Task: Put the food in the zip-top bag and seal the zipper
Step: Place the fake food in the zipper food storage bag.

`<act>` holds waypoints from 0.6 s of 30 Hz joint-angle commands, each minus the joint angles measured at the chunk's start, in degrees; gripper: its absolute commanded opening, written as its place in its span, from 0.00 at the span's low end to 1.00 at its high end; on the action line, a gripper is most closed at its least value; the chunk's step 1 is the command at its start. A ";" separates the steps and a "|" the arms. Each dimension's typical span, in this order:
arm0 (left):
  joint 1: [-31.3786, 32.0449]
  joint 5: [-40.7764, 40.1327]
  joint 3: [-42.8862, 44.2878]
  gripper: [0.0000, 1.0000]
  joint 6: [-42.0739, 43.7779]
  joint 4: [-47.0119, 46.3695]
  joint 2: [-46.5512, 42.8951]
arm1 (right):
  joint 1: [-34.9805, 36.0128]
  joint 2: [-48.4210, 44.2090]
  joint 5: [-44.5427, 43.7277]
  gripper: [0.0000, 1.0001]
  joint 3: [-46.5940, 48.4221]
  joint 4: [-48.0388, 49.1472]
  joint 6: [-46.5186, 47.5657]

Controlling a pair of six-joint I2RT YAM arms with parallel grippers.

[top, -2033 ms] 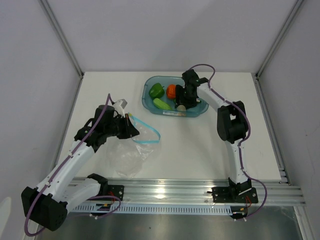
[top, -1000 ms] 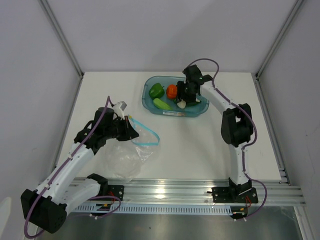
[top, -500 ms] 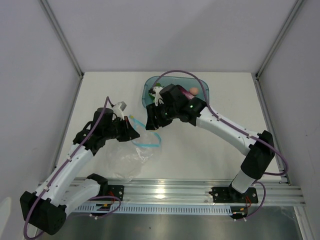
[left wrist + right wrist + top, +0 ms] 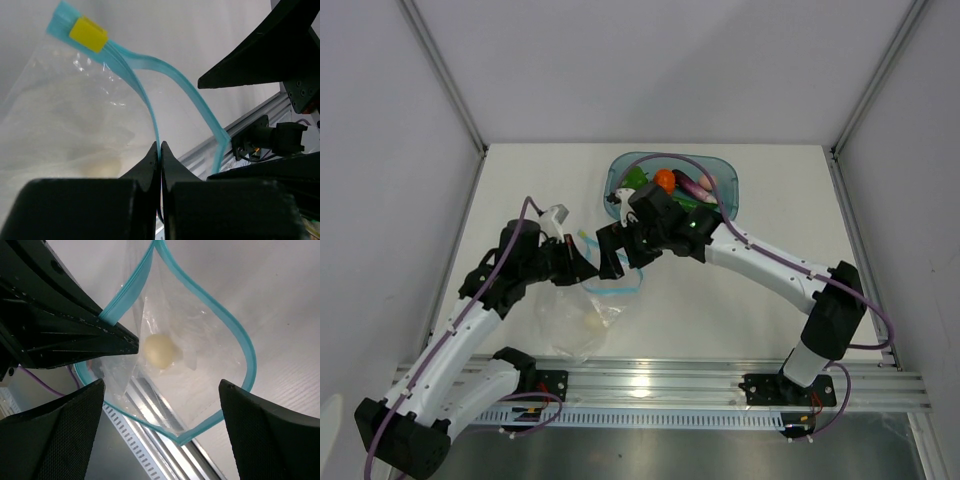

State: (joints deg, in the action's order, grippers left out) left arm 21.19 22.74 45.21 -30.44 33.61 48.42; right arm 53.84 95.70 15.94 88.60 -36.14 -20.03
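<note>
The clear zip-top bag (image 4: 575, 320) lies at the front left, its mouth held up and open. My left gripper (image 4: 588, 266) is shut on the teal zipper strip (image 4: 150, 100), away from its yellow slider (image 4: 88, 34). My right gripper (image 4: 611, 252) hangs open and empty just above the bag mouth (image 4: 161, 382). The beige egg (image 4: 160, 351) lies inside the bag, and also shows in the top view (image 4: 588, 322). The green pepper (image 4: 638, 177), the orange round one (image 4: 664, 180) and the purple eggplant (image 4: 698, 183) sit in the tub; the long green ones are mostly hidden by my right arm.
The rigid teal tub (image 4: 728, 180) stands at the back centre, partly under my right arm. The metal rail (image 4: 650, 385) runs along the near edge, close to the bag's bottom. My two grippers are nearly touching over the bag mouth.
My right gripper swung from the tub to above the bag mouth and opened. The egg it carried now lies inside the bag. My left gripper kept its hold on the strip.
</note>
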 commanded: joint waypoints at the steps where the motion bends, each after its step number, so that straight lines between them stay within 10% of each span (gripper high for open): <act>1: -0.36 1.16 0.32 0.01 -0.85 -0.38 -1.40 | -0.14 0.10 -0.12 0.97 1.05 1.78 -0.01; 18: -0.36 0.72 -1.00 0.01 0.46 -0.38 -2.02 | -17.18 8.96 -13.66 0.86 13.52 -0.59 3.41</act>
State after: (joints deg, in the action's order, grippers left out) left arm 21.19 22.74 44.64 -30.46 33.78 47.31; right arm 37.95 100.90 5.96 98.24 -36.27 -19.11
